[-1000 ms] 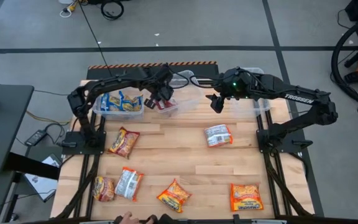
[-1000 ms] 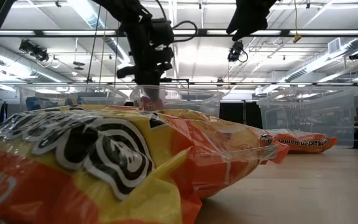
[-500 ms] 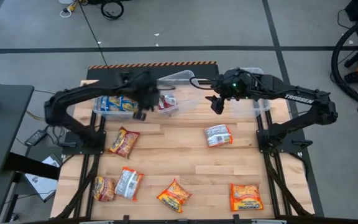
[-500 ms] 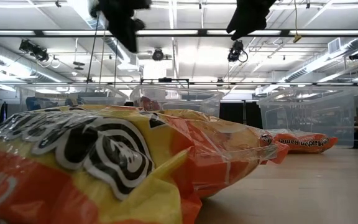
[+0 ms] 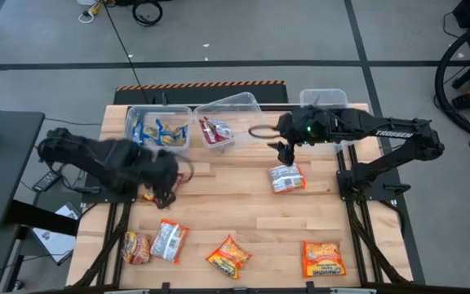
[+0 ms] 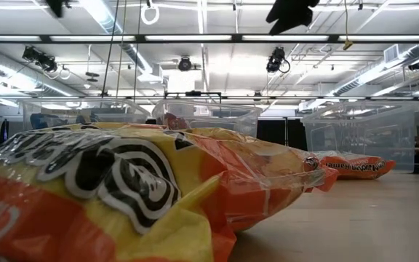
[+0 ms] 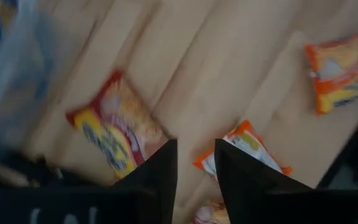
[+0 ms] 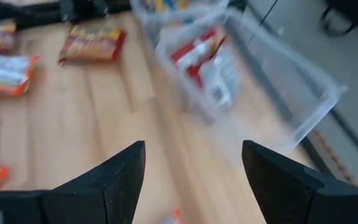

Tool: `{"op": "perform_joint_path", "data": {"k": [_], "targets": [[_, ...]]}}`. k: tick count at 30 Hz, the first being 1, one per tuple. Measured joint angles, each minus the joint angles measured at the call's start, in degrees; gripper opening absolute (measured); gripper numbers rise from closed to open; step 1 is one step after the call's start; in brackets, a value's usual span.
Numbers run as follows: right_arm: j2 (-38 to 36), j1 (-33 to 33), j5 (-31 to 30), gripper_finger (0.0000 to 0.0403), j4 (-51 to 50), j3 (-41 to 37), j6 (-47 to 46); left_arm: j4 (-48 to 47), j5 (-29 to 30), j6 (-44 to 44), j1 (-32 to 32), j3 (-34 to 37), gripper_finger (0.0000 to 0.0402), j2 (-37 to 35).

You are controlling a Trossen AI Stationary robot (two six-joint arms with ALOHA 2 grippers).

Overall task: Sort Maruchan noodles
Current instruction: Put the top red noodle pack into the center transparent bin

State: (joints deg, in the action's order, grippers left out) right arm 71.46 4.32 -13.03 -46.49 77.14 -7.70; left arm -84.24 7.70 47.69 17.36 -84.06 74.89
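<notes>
Six flat rectangular plastic noodle packets lie loose on the pale wooden slatted table (image 5: 235, 208), and more sit in clear plastic tubs along the far edge. Three tubs show: the far-left tub (image 5: 188, 119) holds several blue-and-yellow packets (image 5: 160, 132), too jumbled to count; the middle tub (image 5: 243, 103), set askew, holds dark red-and-silver packets (image 5: 215, 131), likewise hard to count; the far-right tub (image 5: 323, 98) is mostly hidden under the right arm.

Of the loose packets, a dark red-and-yellow packet (image 5: 150, 194) lies left of centre, largely covered by the blurred left arm. A silver-and-red packet (image 5: 286, 177) lies right of centre, its long axis running left to right with a slight tilt. Along the near edge, from left: a dark red-yellow packet (image 5: 136, 247) touching a silver-and-orange packet (image 5: 170, 241), both lengthwise near to far; an orange-yellow packet (image 5: 228, 256) turned diagonally; and an orange-yellow packet (image 5: 322, 259) near the right corner, its long axis left to right.

The left gripper (image 7: 194, 163) hangs over the left-centre of the table above the dark red-and-yellow packet, its fingers a narrow gap apart with nothing between them. The right gripper (image 8: 193, 169) hovers just beyond the silver-and-red packet, near the middle tub, jaws spread wide and empty.

In the low view one orange-yellow packet fills the foreground, blocking most of the table.
</notes>
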Motion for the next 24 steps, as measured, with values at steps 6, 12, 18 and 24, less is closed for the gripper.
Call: {"op": "perform_joint_path", "data": {"k": [6, 12, 18, 24], "targets": [[0.0, -8.31, -0.42, 0.0272, -8.13, 0.0, -13.27, 0.48, 6.15, 31.84, 12.69, 15.77, 0.0156, -2.62], [0.0, -14.86, -0.84, 0.0272, -9.21, -0.02, -20.0, 8.42, 9.35, 48.06, 12.78, 34.15, 0.0178, -2.62], [0.0, -16.45, -0.98, 0.0272, -9.3, 0.0, -23.04, 25.25, 12.56, 51.05, 7.02, 45.81, 0.0175, -2.51], [0.0, -16.75, -0.94, 0.0272, -9.35, -0.01, -25.05, 42.75, 13.07, 45.89, 3.63, 49.68, 0.0174, -2.64]]}}
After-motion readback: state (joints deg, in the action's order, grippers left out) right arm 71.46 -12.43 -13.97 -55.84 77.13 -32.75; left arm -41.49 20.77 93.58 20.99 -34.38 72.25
